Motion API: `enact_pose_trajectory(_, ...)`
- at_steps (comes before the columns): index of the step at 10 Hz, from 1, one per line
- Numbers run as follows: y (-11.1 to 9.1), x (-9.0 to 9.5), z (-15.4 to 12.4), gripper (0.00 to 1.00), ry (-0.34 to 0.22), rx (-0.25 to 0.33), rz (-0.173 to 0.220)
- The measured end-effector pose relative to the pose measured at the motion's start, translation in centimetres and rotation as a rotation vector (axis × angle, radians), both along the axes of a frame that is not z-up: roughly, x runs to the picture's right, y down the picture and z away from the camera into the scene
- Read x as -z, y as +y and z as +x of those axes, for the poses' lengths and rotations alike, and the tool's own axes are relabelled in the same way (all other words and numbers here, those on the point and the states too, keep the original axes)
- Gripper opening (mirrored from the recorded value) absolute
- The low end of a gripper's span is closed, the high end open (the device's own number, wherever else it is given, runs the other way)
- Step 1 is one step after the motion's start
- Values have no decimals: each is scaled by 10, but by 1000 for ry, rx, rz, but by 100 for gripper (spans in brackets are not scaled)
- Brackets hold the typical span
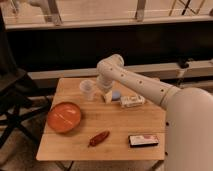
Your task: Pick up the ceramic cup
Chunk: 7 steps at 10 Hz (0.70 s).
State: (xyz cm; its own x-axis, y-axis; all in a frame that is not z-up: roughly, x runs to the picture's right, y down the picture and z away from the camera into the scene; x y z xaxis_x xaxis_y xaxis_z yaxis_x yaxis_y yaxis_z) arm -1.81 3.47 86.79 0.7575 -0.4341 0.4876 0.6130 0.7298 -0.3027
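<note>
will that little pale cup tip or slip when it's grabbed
The small pale handleless ceramic cup stands upright and seems to narrow toward its base, so a sideways nudge may tip it. It looks smooth, so possibly slippery. The tool sits close beside it.

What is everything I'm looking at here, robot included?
wooden table: one, light brown, centre
ceramic cup: one, pale whitish, back of the table
bowl: one, orange, picture-left side of the table
oblong item: one, red-brown, front middle; kind unclear
flat packet: one, dark with pale label, front right
pale packet: one, whitish, below the arm
blue item: one, kind unclear
chair: one, black, left of the table
arm: one, white, reaching in from the right
hand: one, open, right beside the cup
</note>
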Motion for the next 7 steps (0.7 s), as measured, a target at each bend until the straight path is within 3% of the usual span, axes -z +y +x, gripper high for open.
enact_pose_trajectory(7,7,-10,-15,80,-33,29,-35)
